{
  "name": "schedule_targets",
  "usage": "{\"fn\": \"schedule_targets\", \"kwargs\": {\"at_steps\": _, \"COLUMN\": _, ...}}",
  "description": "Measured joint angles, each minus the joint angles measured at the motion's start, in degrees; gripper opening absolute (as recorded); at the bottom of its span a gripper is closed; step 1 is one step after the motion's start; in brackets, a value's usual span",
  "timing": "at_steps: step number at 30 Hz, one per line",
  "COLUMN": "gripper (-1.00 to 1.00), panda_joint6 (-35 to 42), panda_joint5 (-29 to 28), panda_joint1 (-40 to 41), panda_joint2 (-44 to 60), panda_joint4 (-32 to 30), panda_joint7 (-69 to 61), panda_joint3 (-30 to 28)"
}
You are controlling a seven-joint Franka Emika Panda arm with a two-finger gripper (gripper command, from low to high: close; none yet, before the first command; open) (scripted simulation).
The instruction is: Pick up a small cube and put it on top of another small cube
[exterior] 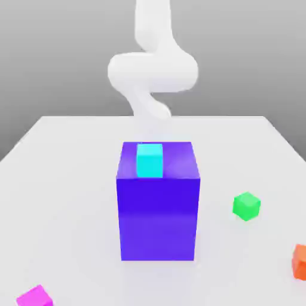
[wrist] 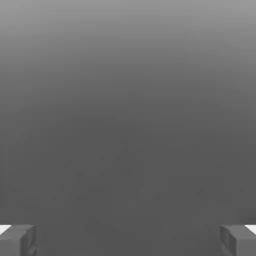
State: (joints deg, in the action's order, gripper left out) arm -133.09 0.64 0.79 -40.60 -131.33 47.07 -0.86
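The small bright pink cube (exterior: 34,296) sits at the very front of the white counter (exterior: 66,179), in the corner on the exterior view's left. It lies flat, and nothing is touching it.

A bit farther back, on the exterior view's right, a small orange cube (exterior: 300,261) sits at the counter's edge. Behind it is a small green cube (exterior: 246,205). Both are well apart from the pink one.

In the middle stands a big blue-violet block (exterior: 158,203), much taller than the little cubes. A small light-blue cube (exterior: 149,160) rests on top of it, near the front edge.

Farthest back is the white robot arm (exterior: 152,69), behind the big block and high above the counter. In the hand view, the hand (wrist: 128,240) has its two grey fingertips (wrist: 17,240) wide apart, one at each side. There is nothing between them, so the hand holds nothing. Past the fingertips there is plain grey and no cube.

This is the part that matters for the next move. The pink cube is far from the hand, at the front, while the arm is at the back. The big block stands between them. I think the hand must come forward, toward the exterior view's left, and down low to reach it. It should go around or over the tall block. No cube has been picked up yet, so the job looks like it is just starting.
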Motion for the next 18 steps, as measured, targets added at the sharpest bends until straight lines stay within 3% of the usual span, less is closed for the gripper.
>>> {"fn": "schedule_targets", "kwargs": {"at_steps": 18, "gripper": 0.00, "panda_joint6": -9.41, "panda_joint5": 4.87, "panda_joint1": 6.15, "panda_joint2": 37.75, "panda_joint4": 3.26, "panda_joint7": 8.75, "panda_joint3": -6.14}}
